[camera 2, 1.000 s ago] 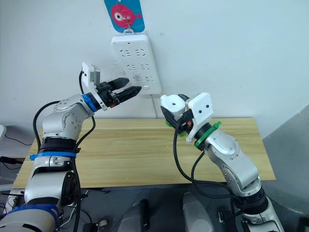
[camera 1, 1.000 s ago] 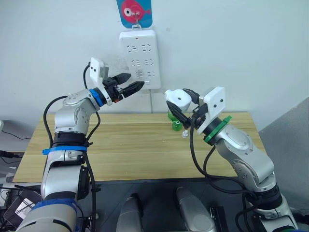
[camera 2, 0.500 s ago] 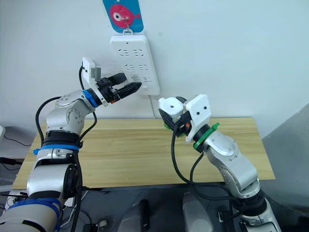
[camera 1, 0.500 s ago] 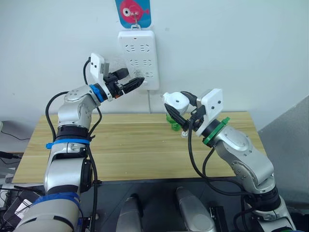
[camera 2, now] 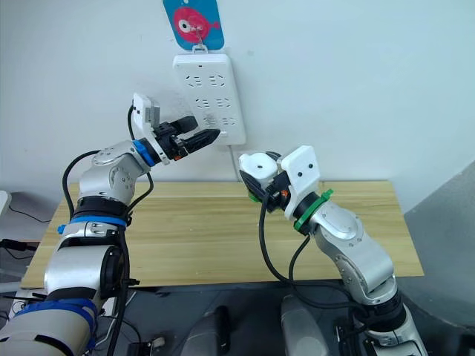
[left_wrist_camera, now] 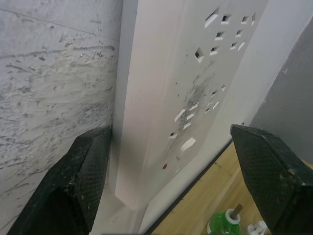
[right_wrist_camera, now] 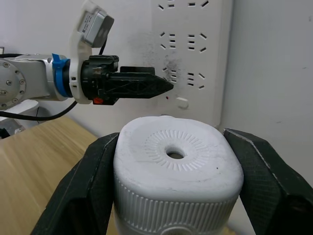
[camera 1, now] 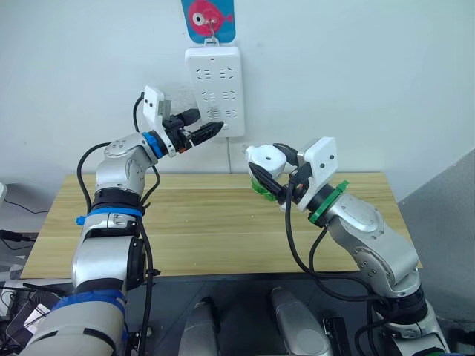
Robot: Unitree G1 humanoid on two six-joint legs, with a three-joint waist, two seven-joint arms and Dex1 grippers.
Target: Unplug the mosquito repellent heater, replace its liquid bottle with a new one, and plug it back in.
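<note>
One heater (right_wrist_camera: 177,166) is gripped by the right fingers (right_wrist_camera: 83,188); one power strip (camera 1: 217,90) sits between the spread left fingers (left_wrist_camera: 80,176); one green bottle (left_wrist_camera: 223,223) stands on the worktop (camera 1: 193,222).

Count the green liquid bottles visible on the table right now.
1 clearly visible: a green bottle with a wick, standing on the table below the power strip. More may be hidden behind the heater in the right gripper.
</note>
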